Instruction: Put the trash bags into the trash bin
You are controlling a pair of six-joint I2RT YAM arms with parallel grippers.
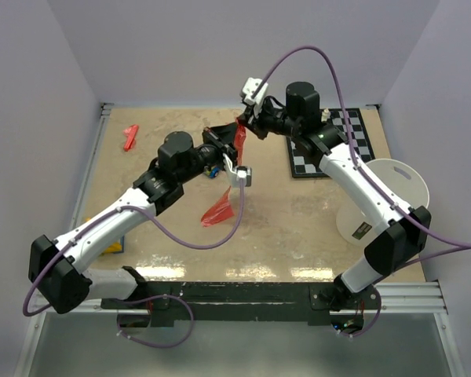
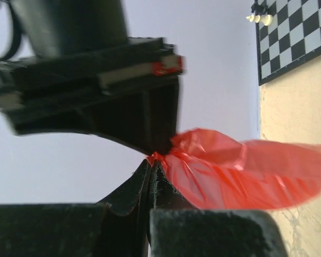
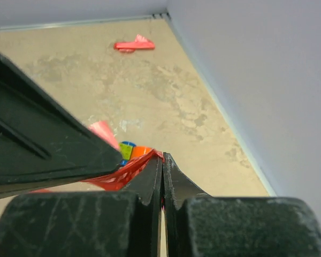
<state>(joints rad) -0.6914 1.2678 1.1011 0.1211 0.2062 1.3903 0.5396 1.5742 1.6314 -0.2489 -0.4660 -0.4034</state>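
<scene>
On the right side of the counter (image 1: 282,236), partly behind the right arm, sits the white trash bin (image 1: 396,184), with a checkerboard (image 1: 330,149) just beyond it. Well apart from the bin, over the counter's middle, the red translucent trash bag (image 1: 220,210) hangs stretched between both arms. The left pincer (image 2: 154,160) and the right pincer (image 3: 161,160) are each pressed together on a fold of its film, tips nearly meeting, while a small red piece (image 1: 130,137) lies far left.

Trash bag (image 2: 241,171) hangs above the table (image 1: 282,236), left of the trash bin (image 1: 392,188)
</scene>
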